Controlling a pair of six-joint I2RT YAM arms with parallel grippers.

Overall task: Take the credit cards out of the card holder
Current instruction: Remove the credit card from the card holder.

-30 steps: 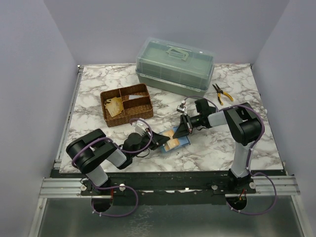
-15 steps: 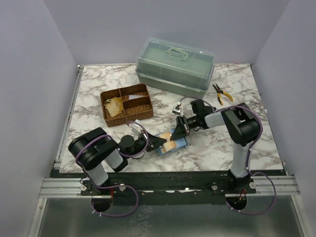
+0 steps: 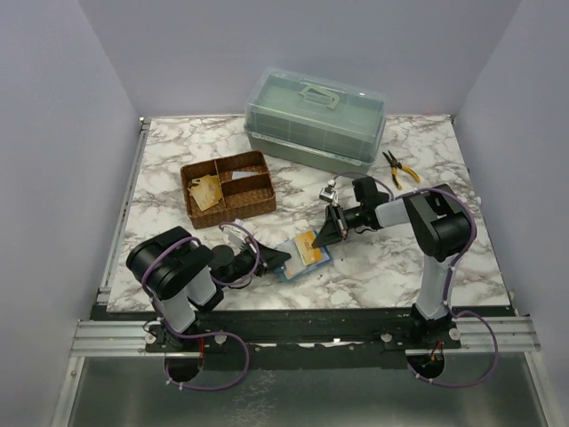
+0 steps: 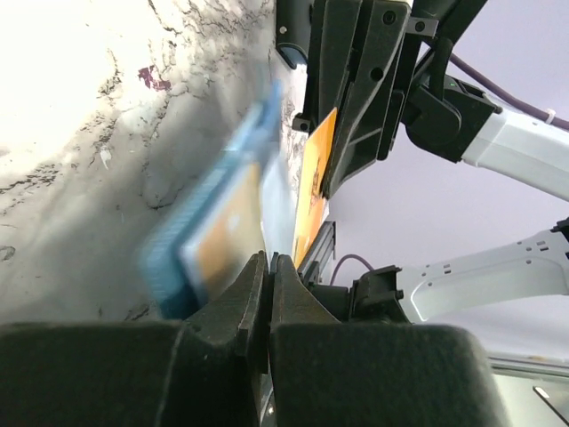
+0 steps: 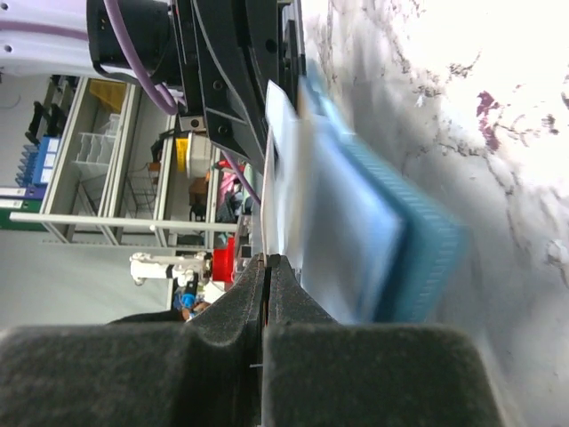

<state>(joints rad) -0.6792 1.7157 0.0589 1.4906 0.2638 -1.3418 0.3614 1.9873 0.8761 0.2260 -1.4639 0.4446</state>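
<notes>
Nearest the bases, the left arm lies low over the marbled worktop (image 3: 178, 142), forearm almost flat, reaching right toward the card holder (image 3: 292, 266). The left gripper (image 4: 268, 258) has its fingers pressed together on the near edge of the card holder, on what looks like a pale-blue inner flap. The single teal-blue card holder hangs open just above the worktop at the near middle, blurred in both wrist views.

From the right of the card holder, the right arm bends down and leftward, so that the two grippers face each other across it. The right gripper (image 5: 267, 260) is clamped thinly on one orange credit card (image 4: 316, 178), which stands on edge just beside the card holder's far flap. A second, tan card (image 4: 222, 231) sits in the card holder's pocket. Two cards can be counted.

Behind and left of the card holder is one brown wicker basket (image 3: 264, 190) with dividers. Its left compartment holds tan tags (image 3: 206, 191).

Behind and right of the card holder lies one pair of yellow-handled pliers (image 3: 400, 167).

Farthest back stands one grey-green box (image 3: 316, 120), its lid shut.
</notes>
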